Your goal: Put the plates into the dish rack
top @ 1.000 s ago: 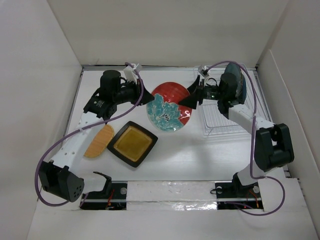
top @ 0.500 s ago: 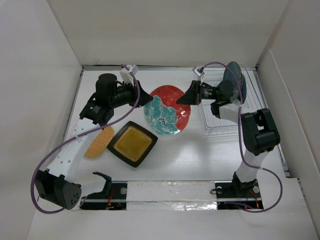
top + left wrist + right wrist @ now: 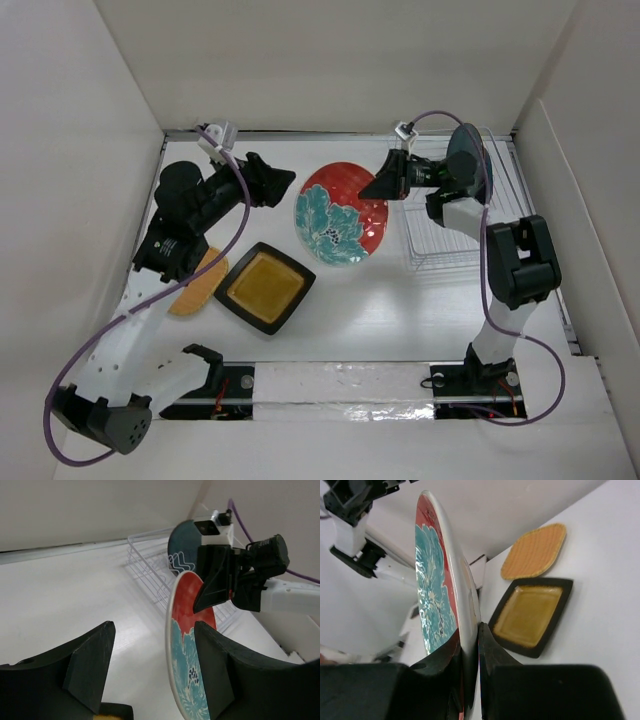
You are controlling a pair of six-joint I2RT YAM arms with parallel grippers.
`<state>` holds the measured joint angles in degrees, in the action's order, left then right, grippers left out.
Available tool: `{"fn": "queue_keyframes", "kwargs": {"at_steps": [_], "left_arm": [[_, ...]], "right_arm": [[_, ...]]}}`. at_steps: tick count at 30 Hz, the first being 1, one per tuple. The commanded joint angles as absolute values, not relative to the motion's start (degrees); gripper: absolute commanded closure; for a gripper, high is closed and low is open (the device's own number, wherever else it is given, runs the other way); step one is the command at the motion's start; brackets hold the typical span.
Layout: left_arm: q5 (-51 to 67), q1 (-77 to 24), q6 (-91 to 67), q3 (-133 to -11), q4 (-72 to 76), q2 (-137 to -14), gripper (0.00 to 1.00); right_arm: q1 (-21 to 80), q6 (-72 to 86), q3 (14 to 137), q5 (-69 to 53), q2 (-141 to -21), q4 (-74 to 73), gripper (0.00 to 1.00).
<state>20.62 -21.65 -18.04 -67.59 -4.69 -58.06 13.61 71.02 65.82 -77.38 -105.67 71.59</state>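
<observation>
Jaws of the right gripper (image 3: 380,187) press together on the rim of the red-teal-white marbled plate (image 3: 338,215), pinching it at its right edge. The right wrist view shows the 2 black fingers (image 3: 492,655) clamped on either side of the thin white rim. The plate is held nearly flat, a little tilted, with its painted face up, between the 2 grippers and just left of the dish rack (image 3: 447,245). It is held clear of the white table (image 3: 380,310).

The left gripper (image 3: 280,183) is spread wide and holds nothing. It sits near the plate's left side but apart from it. From its wrist camera the plate's rim shows in the gap between the 2 spread fingers (image 3: 87,667).

A dark teal plate (image 3: 181,542) stands upright in the far end of the white wire rack, behind the right gripper.

On the table, at the left and nearer the arm bases, the square black-rimmed mustard-yellow plate (image 3: 265,287) lies flat. The tan-orange plate (image 3: 200,282) lies just beside it to the left, partly covered by the left arm in the top view.
</observation>
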Motion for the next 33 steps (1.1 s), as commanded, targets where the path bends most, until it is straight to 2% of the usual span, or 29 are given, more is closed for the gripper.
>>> {"fn": "queue_keyframes", "kwargs": {"at_steps": [1, 5, 12, 13, 16, 25, 33], "left_arm": [[13.4, -21.5, -17.5, -66.3, -1.3, -55.3, 0.39], [12.8, -21.5, -17.3, -65.7, -1.2, -54.6, 0.40], [8.4, -21.5, -16.4, -65.3, -2.2, -53.2, 0.39], [8.0, -21.5, -16.3, -65.2, -2.4, -52.9, 0.39], [7.9, -21.5, -16.4, -63.5, -1.5, -51.3, 0.40], [10.3, -21.5, -16.7, -57.1, -0.9, -48.8, 0.43], [12.1, -21.5, -16.6, -52.7, -0.4, -49.2, 0.46]], "right_arm": [[13.4, 60.2, 72.4, -72.1, -97.4, 74.1, 1.00], [14.7, 39.4, 76.2, -67.9, -92.4, 47.3, 1.00], [12.8, 25.9, 81.4, -58.2, -89.5, 25.9, 1.00], [12.7, 22.5, 82.4, -51.6, -88.8, 16.9, 1.00], [12.0, 13.3, 85.7, -37.4, -85.8, 6.2, 1.00], [9.4, 7.0, 85.7, -1.1, -77.4, 0.1, 1.00], [10.0, -2.4, 88.8, 18.0, -78.5, -2.8, 1.00]]}}
